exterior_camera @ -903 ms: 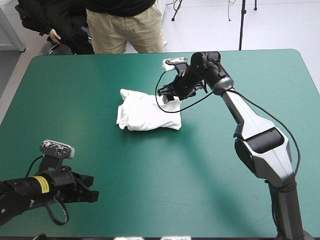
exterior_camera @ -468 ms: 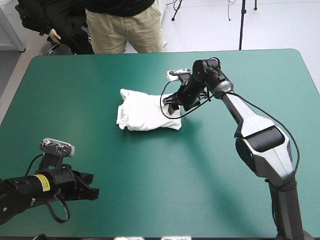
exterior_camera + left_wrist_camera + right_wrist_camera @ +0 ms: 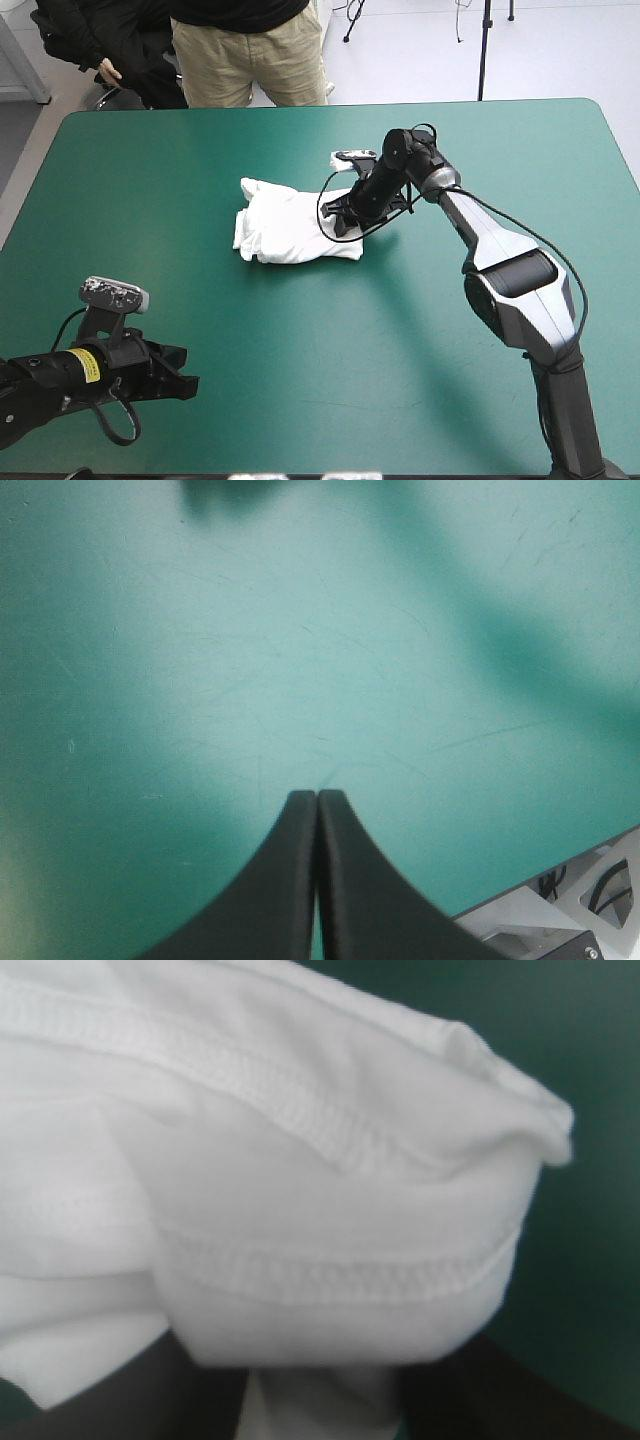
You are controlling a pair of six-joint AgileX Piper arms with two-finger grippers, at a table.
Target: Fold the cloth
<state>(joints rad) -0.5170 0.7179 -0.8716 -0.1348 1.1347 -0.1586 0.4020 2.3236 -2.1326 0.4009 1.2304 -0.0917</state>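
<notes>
- Right wrist view: the right hand (image 3: 343,213) has its black fingers (image 3: 530,1400) apart, their tips hidden under a hemmed fold of the T-shirt (image 3: 300,1160).
- What changed?
- It slid from the bundle's far corner down its right edge. The bundle lies unmoved, mid-surface (image 3: 420,340). Probably readying another fold.
- Count?
- One T-shirt, two hands. The left hand (image 3: 318,798), pressed together, hovers over bare teal-green near the front-left corner.
</notes>
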